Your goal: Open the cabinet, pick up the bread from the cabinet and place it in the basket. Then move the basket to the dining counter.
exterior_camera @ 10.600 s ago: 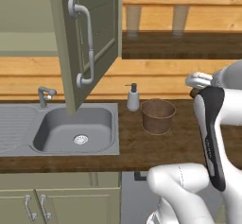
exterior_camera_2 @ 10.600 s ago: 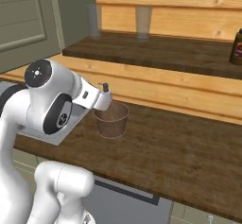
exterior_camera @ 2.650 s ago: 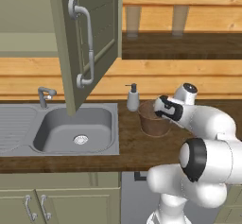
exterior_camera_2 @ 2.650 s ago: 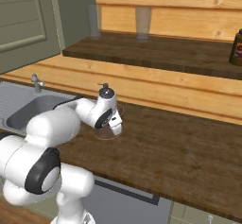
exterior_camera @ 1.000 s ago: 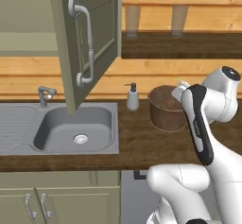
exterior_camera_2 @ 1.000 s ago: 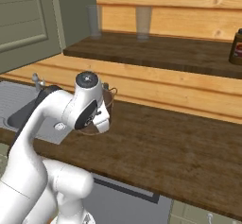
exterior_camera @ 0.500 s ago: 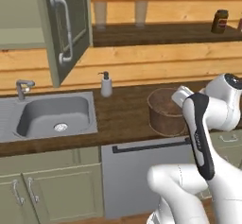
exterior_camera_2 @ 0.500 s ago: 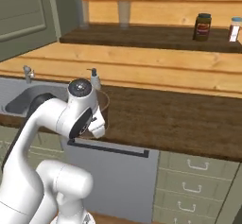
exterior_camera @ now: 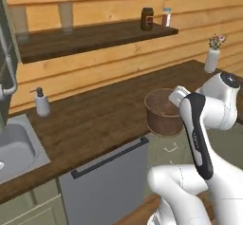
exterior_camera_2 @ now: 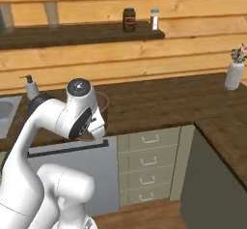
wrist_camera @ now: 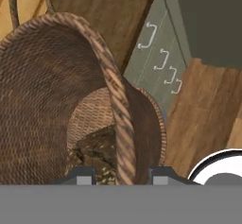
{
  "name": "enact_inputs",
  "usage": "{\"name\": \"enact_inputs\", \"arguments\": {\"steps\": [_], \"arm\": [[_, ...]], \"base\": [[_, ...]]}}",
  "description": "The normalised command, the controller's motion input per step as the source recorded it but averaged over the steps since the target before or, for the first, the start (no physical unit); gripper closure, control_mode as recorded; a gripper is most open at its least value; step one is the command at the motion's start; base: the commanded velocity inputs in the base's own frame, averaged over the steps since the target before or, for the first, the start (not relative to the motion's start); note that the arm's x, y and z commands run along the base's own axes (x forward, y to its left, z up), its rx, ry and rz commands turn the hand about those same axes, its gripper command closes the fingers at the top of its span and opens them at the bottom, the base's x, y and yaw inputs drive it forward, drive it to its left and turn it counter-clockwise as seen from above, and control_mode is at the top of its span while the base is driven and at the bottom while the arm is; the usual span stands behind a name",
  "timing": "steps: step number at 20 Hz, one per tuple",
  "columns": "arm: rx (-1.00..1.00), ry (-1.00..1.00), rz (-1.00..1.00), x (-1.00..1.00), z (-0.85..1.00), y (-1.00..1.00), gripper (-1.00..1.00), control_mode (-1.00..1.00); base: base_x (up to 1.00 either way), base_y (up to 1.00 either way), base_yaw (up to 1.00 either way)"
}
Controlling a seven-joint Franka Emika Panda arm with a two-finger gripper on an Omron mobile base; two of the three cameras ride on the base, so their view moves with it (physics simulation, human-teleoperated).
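Dark worktop (exterior_camera: 95,119) left of me; my gripper (wrist_camera: 121,175) clamps basket (exterior_camera: 161,112) by near rim, bread (wrist_camera: 97,147) lying inside.

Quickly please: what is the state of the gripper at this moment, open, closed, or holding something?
Gripper: closed on the rim of the basket, one of the fingers inside the wall and one outside; the basket is held lifted.

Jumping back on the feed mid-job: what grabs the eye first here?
The woven basket, with the end effector clamped on its rim and dark bread inside. In the left base view the basket hangs at the worktop's front edge, against the white arm.
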Motion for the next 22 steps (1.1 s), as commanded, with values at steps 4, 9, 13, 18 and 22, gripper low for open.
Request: {"name": "enact_inputs", "arguments": {"steps": [4,9,13,18,22], "arm": [[0.00,0.00,0.00,0.00,0.00,0.00,1.00,1.00],[0.00,0.00,0.00,0.00,0.00,0.00,1.00,1.00],[0.00,0.00,0.00,0.00,0.00,0.00,1.00,1.00],[0.00,0.00,0.00,0.00,0.00,0.00,1.00,1.00],[0.00,0.00,0.00,0.00,0.00,0.00,1.00,1.00]], "base": [[0.26,-0.03,-0.71],[0.26,-0.22,-0.69],[0.30,-0.89,-0.49],[0.26,-1.00,-0.42],[0.17,-0.94,-0.49]]}}
